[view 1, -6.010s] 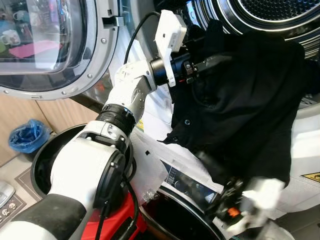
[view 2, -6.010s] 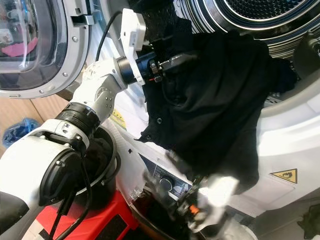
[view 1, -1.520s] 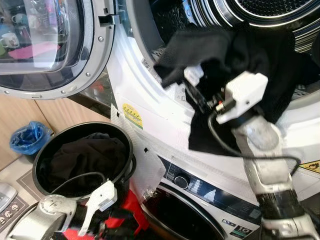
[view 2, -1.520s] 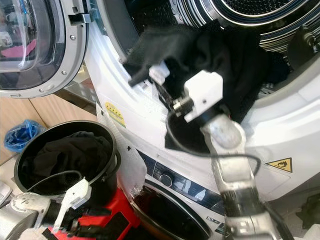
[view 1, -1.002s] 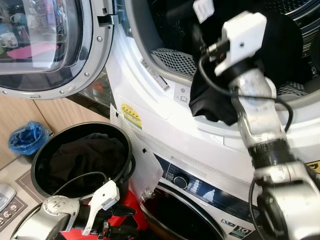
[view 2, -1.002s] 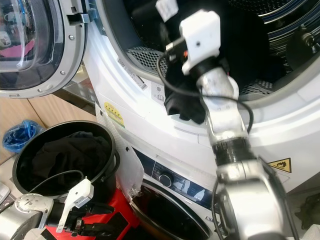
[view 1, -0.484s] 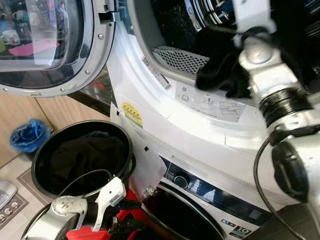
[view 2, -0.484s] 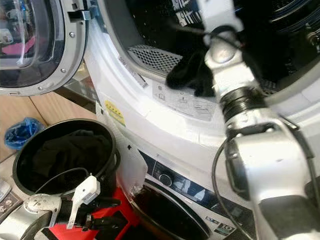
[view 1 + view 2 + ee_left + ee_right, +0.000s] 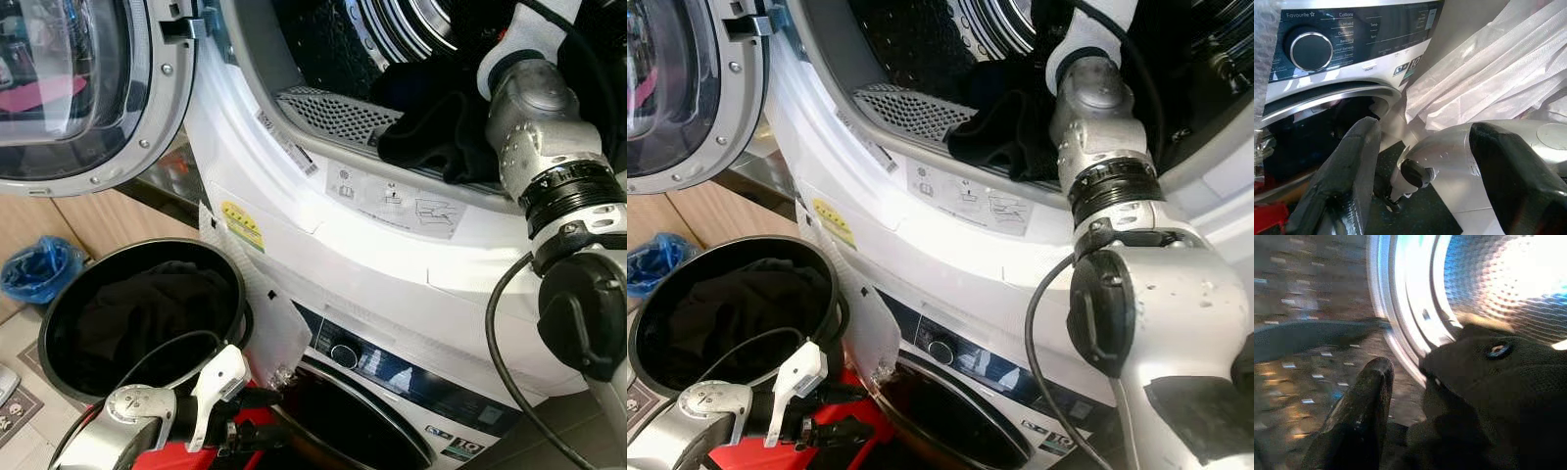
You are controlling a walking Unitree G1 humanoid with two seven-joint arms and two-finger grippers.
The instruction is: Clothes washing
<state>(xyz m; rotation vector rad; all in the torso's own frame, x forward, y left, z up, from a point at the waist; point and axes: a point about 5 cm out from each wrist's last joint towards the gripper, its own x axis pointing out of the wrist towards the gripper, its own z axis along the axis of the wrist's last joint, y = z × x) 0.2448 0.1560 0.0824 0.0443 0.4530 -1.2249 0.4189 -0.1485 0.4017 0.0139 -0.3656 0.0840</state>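
Black cloth (image 9: 441,132) is lying in the mouth of the upper drum (image 9: 392,29), bunched on the door seal and touching the perforated lint grille (image 9: 333,110). The right arm (image 9: 544,147) is reaching up into that opening, wrist deep inside. In the right wrist view one black finger (image 9: 1359,416) is showing beside the cloth (image 9: 1493,396), which is heaped against the shining drum rim (image 9: 1400,318); whether these fingers are spread or closed on the fabric, I cannot tell.

Lower down, the left gripper (image 9: 1420,171) is hanging near the floor, in front of the lower washer (image 9: 392,382). Its two fingers (image 9: 1347,171) are standing well apart with nothing between them, pointing toward the control dial (image 9: 1310,51) and the lower door rim (image 9: 1327,100).

A round black basket (image 9: 59,323) is sitting on the floor to the left of the machines, holding more dark laundry (image 9: 147,313). The upper door (image 9: 88,88) is standing swung open to the left. A blue bag (image 9: 34,269) is lying beyond the basket.
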